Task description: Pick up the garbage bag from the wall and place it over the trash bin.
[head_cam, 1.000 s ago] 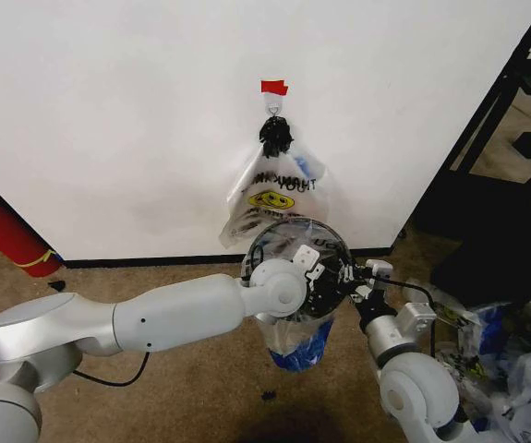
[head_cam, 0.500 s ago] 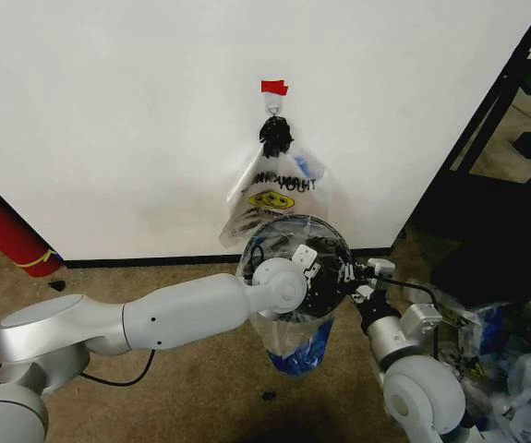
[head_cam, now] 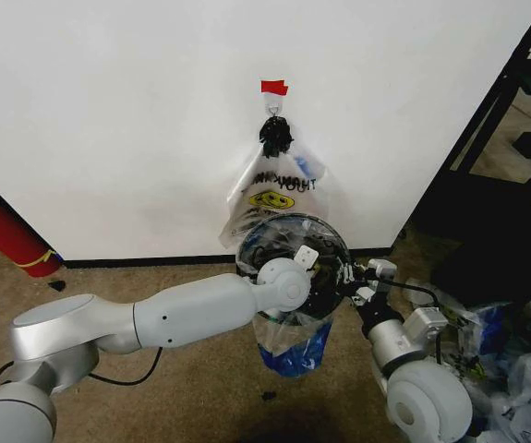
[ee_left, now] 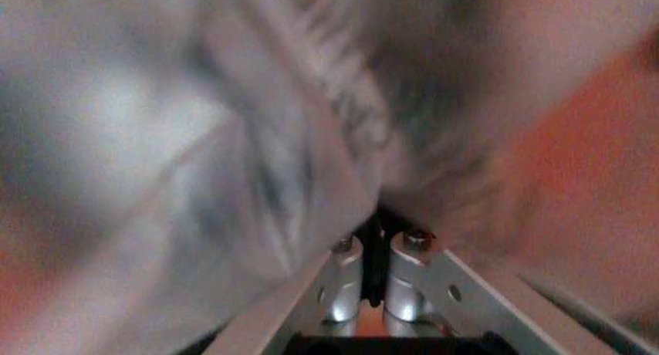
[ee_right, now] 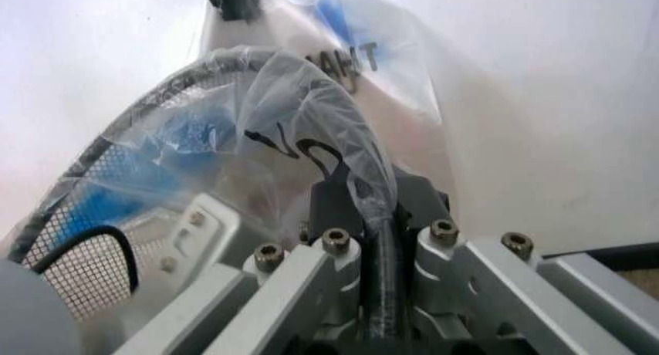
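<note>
Where garbage bag (head_cam: pixel 295 337) veils trash bin (head_cam: pixel 282 242), both grippers' fingers (ee_left: pixel 373 255) (ee_right: pixel 340 251) clamp bag film.

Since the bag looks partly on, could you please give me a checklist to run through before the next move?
1. Left gripper shut on the garbage bag: ok.
2. Right gripper pinching film at the trash bin rim: ok.
3. Film draped over the rim by the right gripper: ok.
4. Film over the whole rim: cannot tell.
5. Smiley "THANK YOU" bag hanging on the wall hook, untouched: ok.
6. Bin base seated on the floor: cannot tell.
</note>
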